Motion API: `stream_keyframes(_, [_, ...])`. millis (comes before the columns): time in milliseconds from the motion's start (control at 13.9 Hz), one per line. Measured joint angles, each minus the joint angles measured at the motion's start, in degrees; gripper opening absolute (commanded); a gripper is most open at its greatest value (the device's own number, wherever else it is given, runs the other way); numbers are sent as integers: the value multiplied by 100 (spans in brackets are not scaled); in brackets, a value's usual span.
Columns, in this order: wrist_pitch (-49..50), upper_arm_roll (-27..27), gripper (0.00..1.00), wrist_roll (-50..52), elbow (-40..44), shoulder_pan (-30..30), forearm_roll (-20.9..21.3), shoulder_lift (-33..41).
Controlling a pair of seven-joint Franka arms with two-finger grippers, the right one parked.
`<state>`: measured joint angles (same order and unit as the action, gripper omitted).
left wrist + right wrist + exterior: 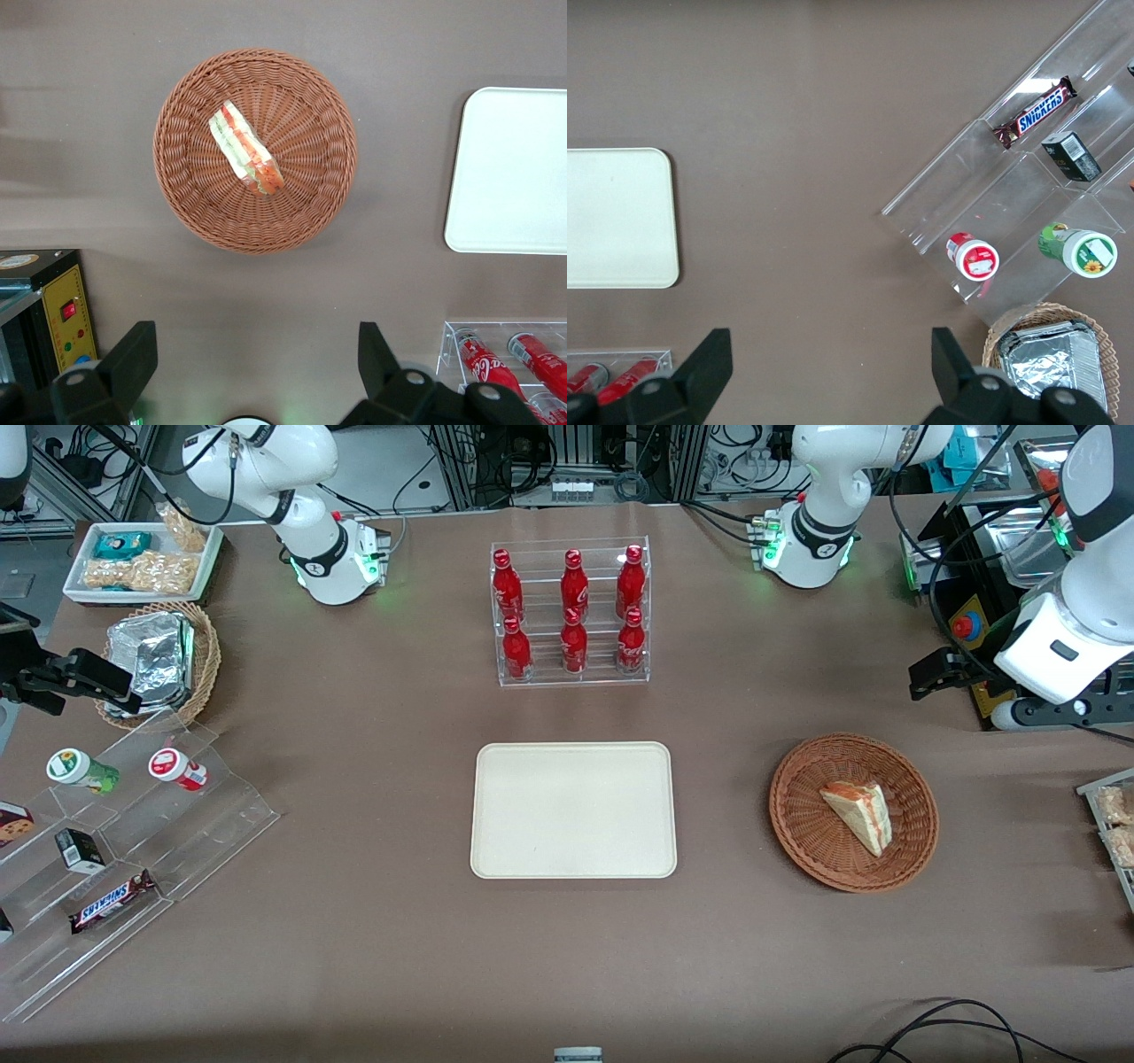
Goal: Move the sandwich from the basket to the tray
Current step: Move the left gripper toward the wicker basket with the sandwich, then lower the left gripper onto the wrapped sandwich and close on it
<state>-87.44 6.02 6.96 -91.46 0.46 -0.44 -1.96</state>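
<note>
The sandwich [858, 814] is seen lying in the basket [802, 828], toward the working arm's end of the worktop [354, 921], well apart from the bare tray [573, 810]; farther from the front camera, the pincer [257, 354] is held high, fingers spread wide, nothing gripped; the wedge's long axis runs diagonally below it.

Reddish-brown woven basket [802, 828] holds a pale, red-and-green-layered sandwich [858, 815]; cream tray [573, 810]; black gripper [941, 672].
</note>
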Motion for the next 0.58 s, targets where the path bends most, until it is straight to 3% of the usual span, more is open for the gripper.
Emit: stream_keyframes(577, [-39, -14, 100, 7, -486, 11, 6, -422])
